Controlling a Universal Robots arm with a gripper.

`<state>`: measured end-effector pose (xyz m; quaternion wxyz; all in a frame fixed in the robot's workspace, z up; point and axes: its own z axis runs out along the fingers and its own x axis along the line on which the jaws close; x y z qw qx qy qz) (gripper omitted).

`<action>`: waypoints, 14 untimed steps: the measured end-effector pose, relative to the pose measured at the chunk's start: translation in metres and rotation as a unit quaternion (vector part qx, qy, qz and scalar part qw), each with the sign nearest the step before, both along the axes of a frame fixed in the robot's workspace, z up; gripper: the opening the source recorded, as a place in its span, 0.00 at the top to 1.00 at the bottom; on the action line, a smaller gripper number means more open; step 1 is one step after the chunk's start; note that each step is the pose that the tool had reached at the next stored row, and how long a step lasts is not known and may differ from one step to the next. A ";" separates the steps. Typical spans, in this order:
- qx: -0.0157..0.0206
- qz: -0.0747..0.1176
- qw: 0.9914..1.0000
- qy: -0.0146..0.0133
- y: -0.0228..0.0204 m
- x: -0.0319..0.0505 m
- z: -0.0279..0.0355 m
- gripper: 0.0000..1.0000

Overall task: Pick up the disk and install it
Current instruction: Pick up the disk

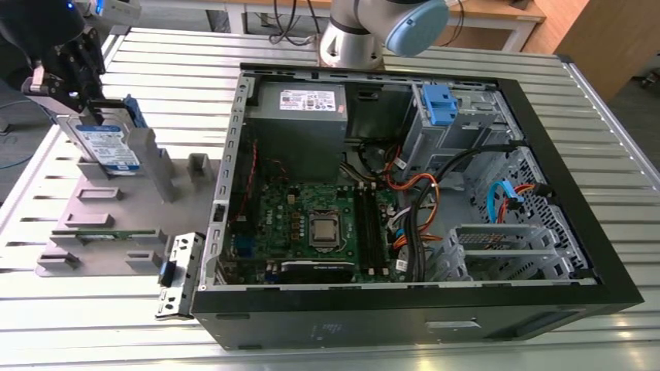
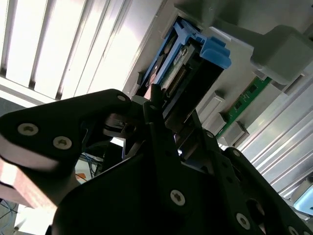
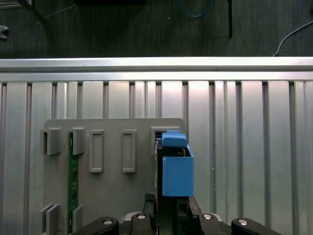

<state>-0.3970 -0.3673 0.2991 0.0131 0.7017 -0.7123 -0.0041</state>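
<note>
1. White-and-blue label (image 1: 111, 152) on the disk (image 1: 95, 133), exterior view: print too small to make out.
2. White sticker (image 1: 307, 100) on the grey power-supply box (image 1: 299, 124): lines of print, none legible.
3. Green motherboard: "DELL". No readable text elsewhere.

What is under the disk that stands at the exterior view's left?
A grey slotted holder on the ribbed metal table. The disk stands on edge over it. The slot right below is covered by the disk itself, so I cannot tell if they touch.
</note>
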 end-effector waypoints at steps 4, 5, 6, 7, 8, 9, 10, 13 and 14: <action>0.000 -0.007 1.000 0.000 0.0000 0.0001 0.0000 0.65; 0.000 -0.009 1.000 0.000 0.0001 0.0001 0.0000 0.65; 0.000 -0.011 1.000 0.000 0.0001 0.0001 0.0000 0.65; 0.000 -0.011 1.000 0.000 0.0001 0.0001 0.0000 0.65; 0.000 -0.011 1.000 0.000 0.0000 0.0001 0.0000 0.65; 0.000 -0.011 1.000 0.000 0.0000 0.0001 0.0000 0.65; 0.000 -0.011 1.000 0.000 0.0000 0.0001 0.0000 0.65; 0.000 -0.011 1.000 0.000 0.0000 0.0001 0.0000 0.65; 0.000 -0.011 1.000 0.000 0.0001 0.0002 0.0002 0.65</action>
